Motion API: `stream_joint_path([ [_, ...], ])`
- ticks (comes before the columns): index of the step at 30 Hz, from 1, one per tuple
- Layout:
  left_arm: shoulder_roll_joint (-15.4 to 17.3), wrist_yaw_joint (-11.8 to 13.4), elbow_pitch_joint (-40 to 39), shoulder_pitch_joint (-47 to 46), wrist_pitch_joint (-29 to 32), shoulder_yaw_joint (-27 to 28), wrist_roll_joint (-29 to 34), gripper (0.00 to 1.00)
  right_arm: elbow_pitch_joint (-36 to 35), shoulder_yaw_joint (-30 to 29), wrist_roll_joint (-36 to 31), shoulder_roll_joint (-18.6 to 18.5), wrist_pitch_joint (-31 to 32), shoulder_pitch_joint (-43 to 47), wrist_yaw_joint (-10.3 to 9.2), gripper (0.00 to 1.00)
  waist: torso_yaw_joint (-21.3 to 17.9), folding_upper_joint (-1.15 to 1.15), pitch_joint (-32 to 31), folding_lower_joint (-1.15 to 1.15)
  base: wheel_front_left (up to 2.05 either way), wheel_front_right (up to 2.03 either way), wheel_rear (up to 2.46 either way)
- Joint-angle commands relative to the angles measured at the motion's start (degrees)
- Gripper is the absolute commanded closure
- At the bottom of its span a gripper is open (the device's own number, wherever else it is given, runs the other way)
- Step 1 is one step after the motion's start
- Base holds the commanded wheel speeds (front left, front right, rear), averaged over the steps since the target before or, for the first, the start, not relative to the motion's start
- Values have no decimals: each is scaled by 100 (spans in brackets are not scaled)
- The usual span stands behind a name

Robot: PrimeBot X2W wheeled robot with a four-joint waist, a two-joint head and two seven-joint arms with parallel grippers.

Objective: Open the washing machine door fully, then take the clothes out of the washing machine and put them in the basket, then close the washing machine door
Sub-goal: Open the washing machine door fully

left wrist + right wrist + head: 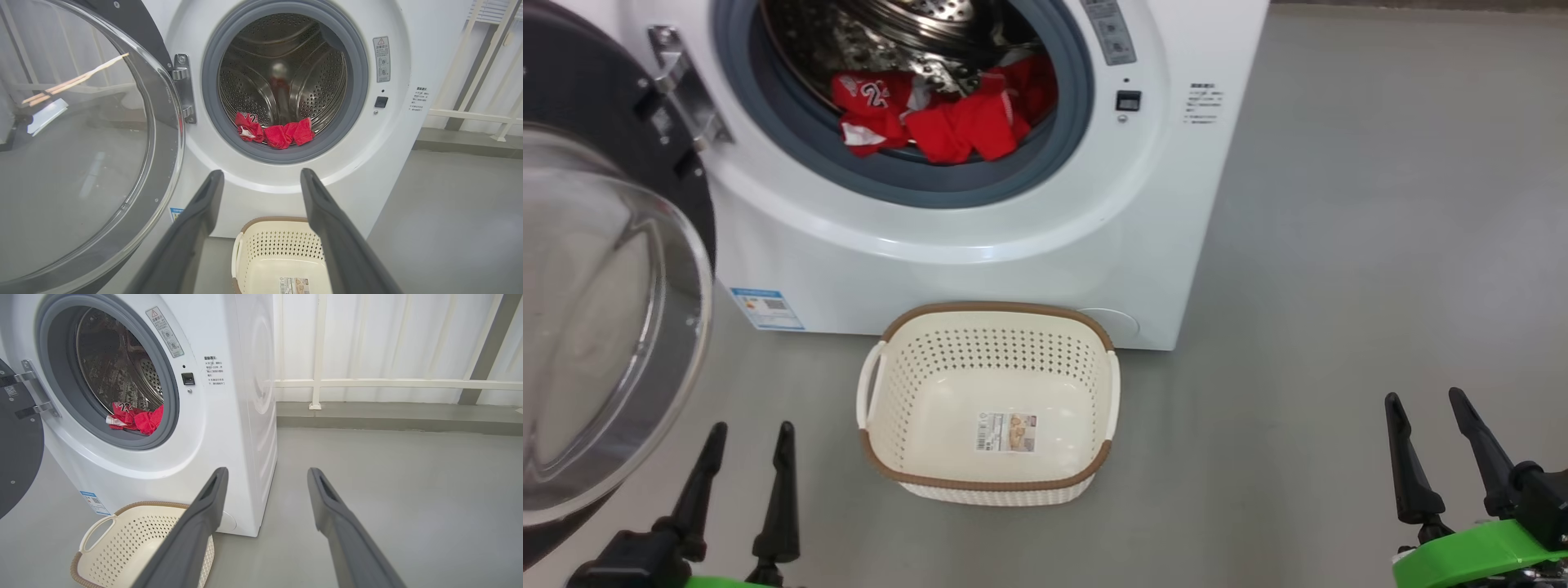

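Jaws of the left gripper (752, 428): two long dark fingers (782, 490) are spread wide apart, with nothing held between them. It is seen at the lower left of the head view, just beside the swung-out door.

Jaws of the right gripper (1425, 398): likewise spread wide, with nothing held. It is seen at the lower right, over the bare grey floor (1339, 245), well apart from machine and basket.

Big white front-loading washing machine (980, 269): stood on the floor. Its round opening is ringed by a grey rubber gasket (931, 189), and the perforated steel drum (882, 37) is exposed behind it. A small blue label (766, 308) is carried low on the front.

Large round glossy black washing machine door (605, 327) with a bulging clear glass bowl window: swung open to the robot's left on a metal hinge (686, 98).

Bright red jersey clothes (947, 122) with white trim and white printed numbers: bunched at the bottom front of the drum, against the lower lip of the gasket. The number of garments cannot be told.

Small cream-white perforated plastic basket (988, 310) with a brown woven-look rim and side handles: set on the floor just in front of the machine's base, below the opening. A paper label (1006, 431) is seen uncovered on its base.
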Motion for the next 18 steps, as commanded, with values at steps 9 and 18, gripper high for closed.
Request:
stream_joint_path([
  [9, 218, -32, -231, 27, -28, -165, -237, 0, -170, -3, 86, -54, -37, -123, 36, 0, -496, 0, 93, 0, 0, 0, 0],
  [18, 195, -32, -215, -70, -28, -320, -247, 0, -221, -54, 101, -50, -37, -122, 36, 0, -704, 0, 178, 0, 0, 0, 0],
])
